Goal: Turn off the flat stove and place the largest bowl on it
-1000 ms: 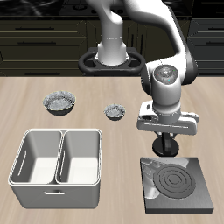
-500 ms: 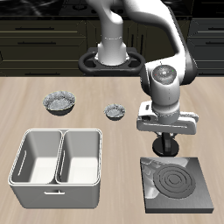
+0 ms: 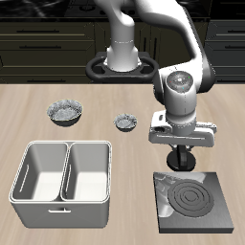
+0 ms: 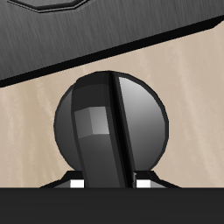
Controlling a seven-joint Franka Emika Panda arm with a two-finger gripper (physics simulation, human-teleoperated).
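Observation:
The flat stove [image 3: 197,200] lies near the table's front edge, and its coil rings look dark. My gripper [image 3: 180,165] points down at the stove's black knob, and its fingers look close together. The wrist view is filled by the stove's black round knob [image 4: 109,122], with its ridge running straight up the middle and the dark plate [image 4: 105,35] beyond it. The fingers themselves hardly show there. The largest bowl [image 3: 65,112], grey-white and speckled, sits far across the table from the stove, farther back.
A smaller bowl [image 3: 126,121] sits between the largest bowl and my arm. A white two-compartment bin [image 3: 63,181] stands beside the stove near the front edge. A crinkled grey patch [image 3: 167,179] shows at the stove's corner near the gripper.

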